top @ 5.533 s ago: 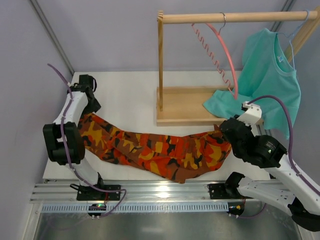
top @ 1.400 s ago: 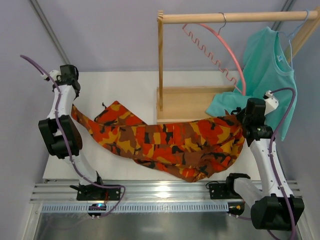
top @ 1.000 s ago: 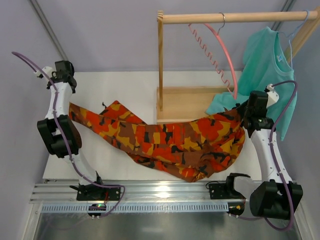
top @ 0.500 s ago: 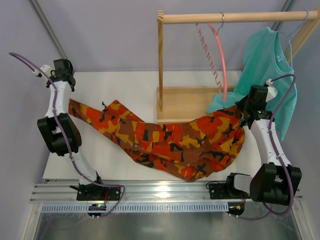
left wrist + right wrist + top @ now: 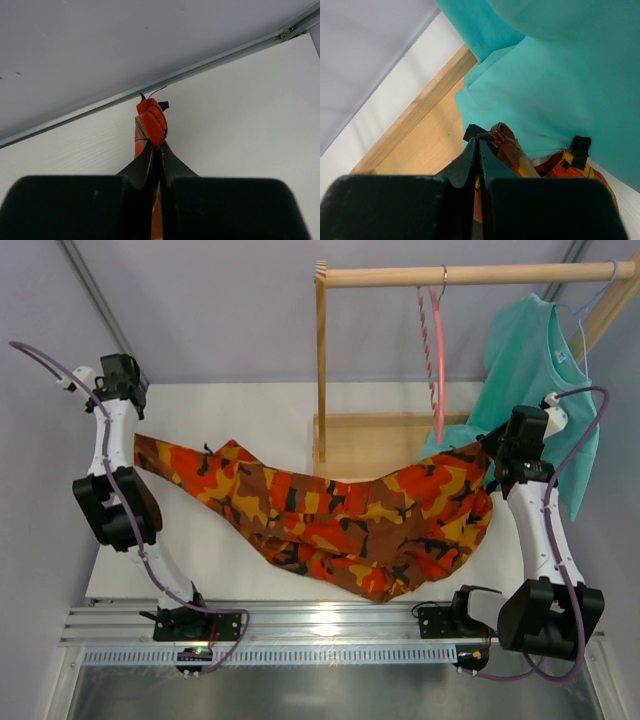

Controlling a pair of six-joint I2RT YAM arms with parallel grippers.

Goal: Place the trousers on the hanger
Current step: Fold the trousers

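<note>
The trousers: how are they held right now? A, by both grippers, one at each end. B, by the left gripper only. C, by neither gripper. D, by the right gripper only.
A: the left gripper is shut on one end of the trousers and the right gripper on the other, cloth slung between them.

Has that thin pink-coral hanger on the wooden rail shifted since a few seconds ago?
Yes. The pink-coral hanger has turned nearly edge-on, its bottom swinging left toward the rack's wooden upright post.
</note>
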